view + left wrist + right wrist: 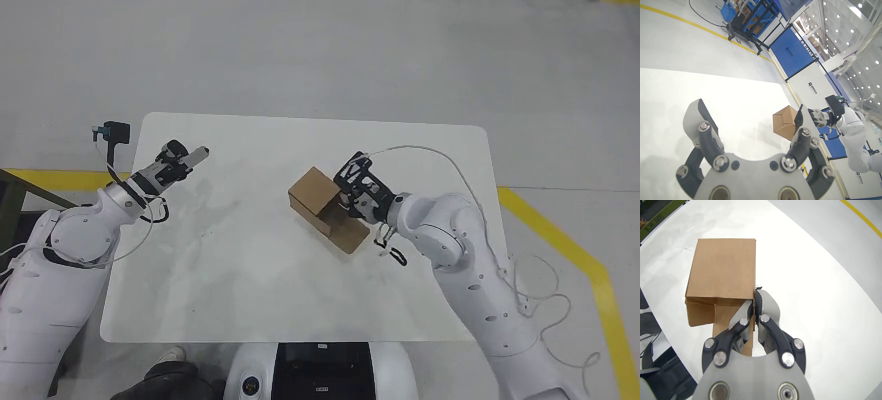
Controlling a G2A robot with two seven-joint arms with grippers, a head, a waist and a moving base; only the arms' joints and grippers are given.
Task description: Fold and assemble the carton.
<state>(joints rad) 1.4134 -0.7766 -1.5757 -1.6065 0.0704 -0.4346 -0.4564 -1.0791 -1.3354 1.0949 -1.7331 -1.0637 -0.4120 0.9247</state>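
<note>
Carton: a brown corrugated cardboard carton lay on its side just right of the middle of the white table. Its long axis ran far-left to near-right, and its open mouth faced near-right.
Right gripper: pressed together on the carton's side wall at the mouth edge, one finger inside and one outside.
Left gripper: spread wide, holding nothing, over the table's far-left corner.
Key relation: the carton lay well apart to the left gripper's right; the right arm was nearer, already touching.
Stage: the mouth flaps looked unfolded.
</note>
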